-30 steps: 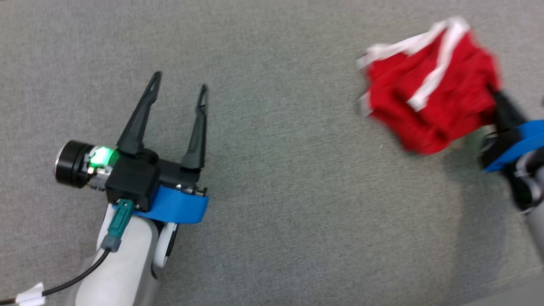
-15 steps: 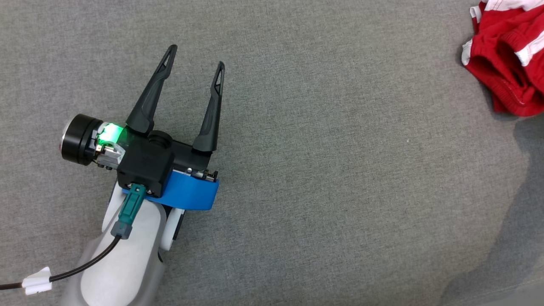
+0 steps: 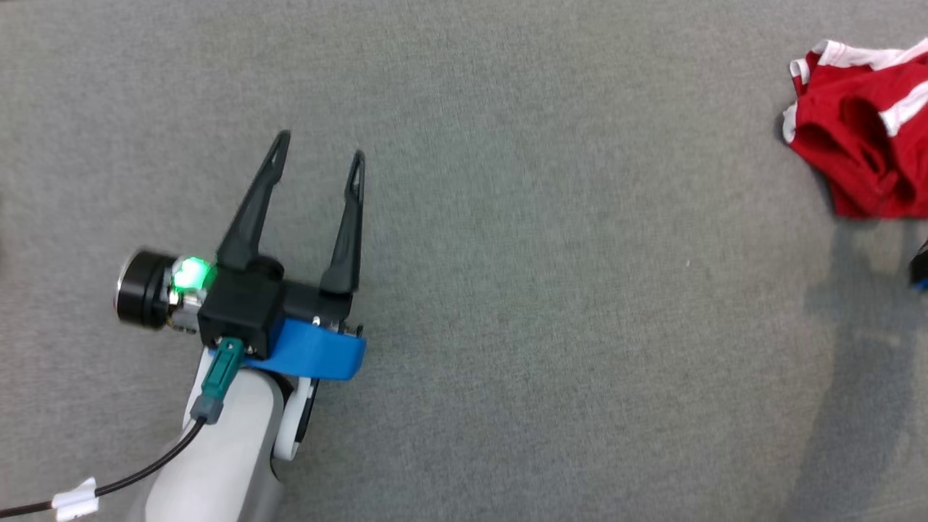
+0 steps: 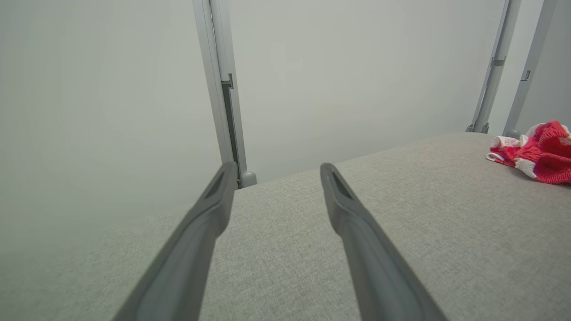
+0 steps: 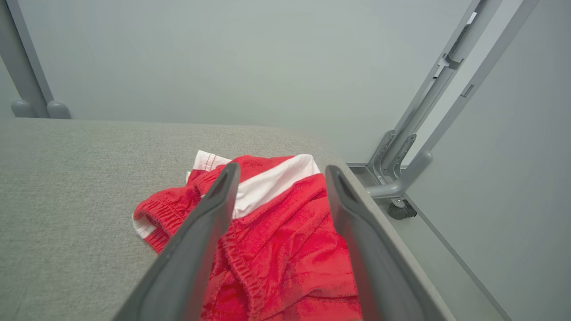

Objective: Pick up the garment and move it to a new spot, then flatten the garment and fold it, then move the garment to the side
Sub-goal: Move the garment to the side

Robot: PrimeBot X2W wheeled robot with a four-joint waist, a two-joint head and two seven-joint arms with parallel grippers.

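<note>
We log the garment [image 3: 863, 159] let go since a second ago, now crumpled at head view's upper right. The right gripper [image 5: 282, 169] gapes empty near it; the left gripper [image 3: 320, 143] is open too and idle. Flattening comes next, we judge.

The counter [image 3: 551, 304] wears matt grey woven cloth, slightly rough. The garment [image 3: 863, 156] is red knit cloth with white trim. The left end effector [image 3: 319, 147] has matt dark plastic fingers [image 3: 250, 210].

Bright, even, diffuse light, soft grey shadow [image 3: 863, 348] on the table [image 3: 507, 217] at the head view's right, slight blur there, wrist-view fingers [image 4: 192, 249] soft, posts [image 4: 214, 89] tilted by the wide lens.
</note>
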